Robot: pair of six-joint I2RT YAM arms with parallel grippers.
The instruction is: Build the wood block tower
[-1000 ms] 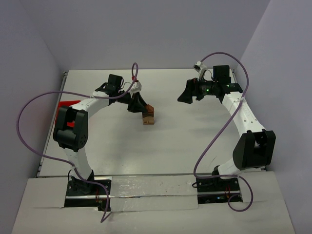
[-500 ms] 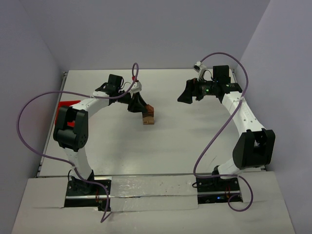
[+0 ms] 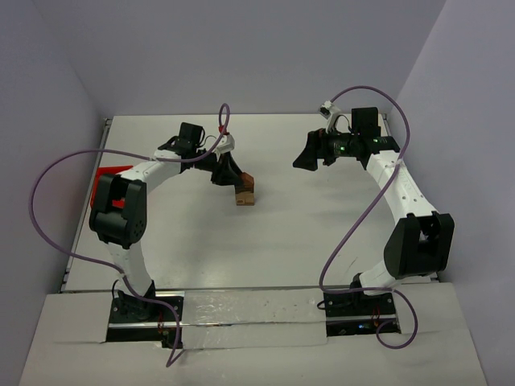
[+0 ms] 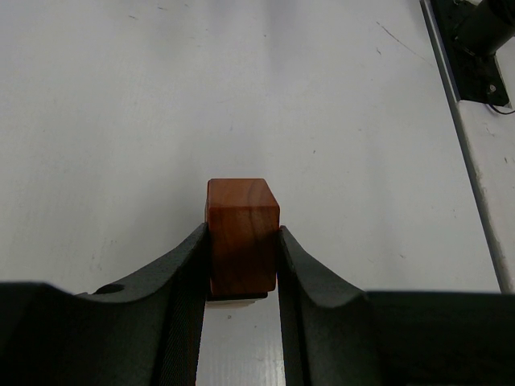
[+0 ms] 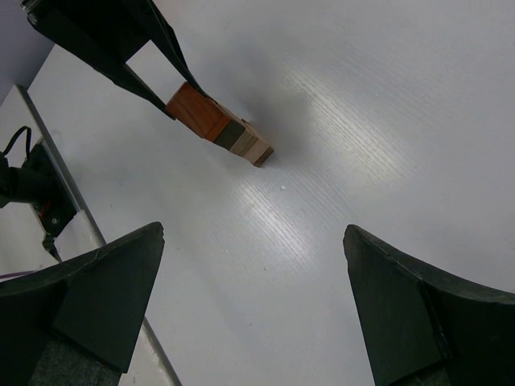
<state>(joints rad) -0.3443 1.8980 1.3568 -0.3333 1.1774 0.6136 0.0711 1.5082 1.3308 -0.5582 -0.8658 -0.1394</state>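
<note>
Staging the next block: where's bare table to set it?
Bare: between the wood block tower and the right gripper, and the wide stretch nearer the arm bases. Crowded: left gripper at the tower; red bin at left edge.

High rear camera looks down; both wrist cameras share the tower (image 5: 221,129).

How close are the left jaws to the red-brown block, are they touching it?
Touching. The left wrist view shows both left jaws pressed flat against the sides of the reddish-brown block, with no gap.
</note>
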